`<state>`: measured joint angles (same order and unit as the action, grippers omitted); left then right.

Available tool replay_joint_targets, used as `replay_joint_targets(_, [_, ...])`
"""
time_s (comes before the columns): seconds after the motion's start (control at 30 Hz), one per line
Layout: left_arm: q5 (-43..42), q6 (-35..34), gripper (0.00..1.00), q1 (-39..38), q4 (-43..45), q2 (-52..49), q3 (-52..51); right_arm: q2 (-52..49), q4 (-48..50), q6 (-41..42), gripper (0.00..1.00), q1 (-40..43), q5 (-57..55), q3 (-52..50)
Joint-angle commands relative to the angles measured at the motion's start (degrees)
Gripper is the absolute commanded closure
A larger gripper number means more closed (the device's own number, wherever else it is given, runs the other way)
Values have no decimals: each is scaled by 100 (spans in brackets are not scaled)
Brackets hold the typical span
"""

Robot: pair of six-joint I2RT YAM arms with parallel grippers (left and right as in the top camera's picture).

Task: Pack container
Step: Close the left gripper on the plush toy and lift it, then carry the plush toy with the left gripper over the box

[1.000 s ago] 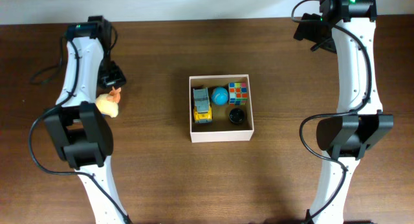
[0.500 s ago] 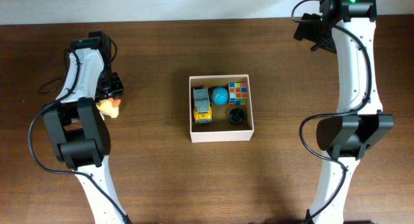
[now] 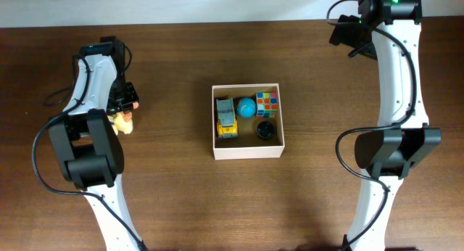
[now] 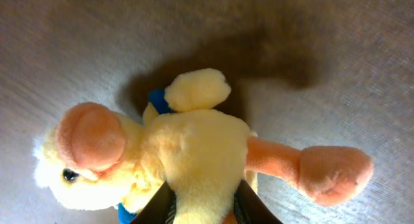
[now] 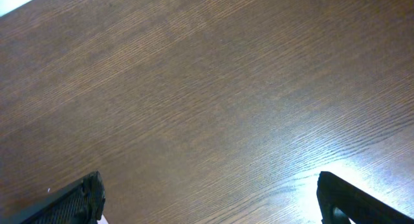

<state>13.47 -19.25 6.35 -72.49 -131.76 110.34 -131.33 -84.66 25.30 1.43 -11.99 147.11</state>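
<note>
- Yellow plush duck (image 4: 194,146) is clamped between the fingers of my left gripper (image 4: 204,208), at the left of the table (image 3: 181,178).
- Container (image 3: 248,150) sits mid-table, toys (image 3: 227,119) inside, well apart from the duck.
- My right gripper (image 5: 213,201) has its fingers wide apart.

Dark wooden table (image 3: 181,186), and at its centre sits the white-walled container (image 3: 246,148), flat on the wood. Well apart, out to the left, a yellow plush duck (image 3: 123,121) lies on the tabletop.

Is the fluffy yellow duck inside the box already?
No, the plush duck sits well off to one side of the container, pinched in the left gripper.
</note>
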Motion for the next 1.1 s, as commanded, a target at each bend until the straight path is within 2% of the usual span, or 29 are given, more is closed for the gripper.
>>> replay_joint_targets(0.0, [-125,4,78,9,-164,-55,22,68,0,28,1,20,-70,7])
replay_joint_targets(0.3, [-459,7,81,-24,-887,-55,1019,68,0,28,1,20,-70,7])
replay_joint_targets(0.6, [-575,11,81,-498,-1692,-55,2881,68,0,28,1,20,-70,7])
replay_joint_targets(0.83, [-839,105,80,-1394,-1836,-55,4046,68,0,28,1,20,-70,7])
replay_joint_targets(1.07, [-964,-389,80,-2577,-1934,-57,4146,68,0,28,1,20,-70,7])
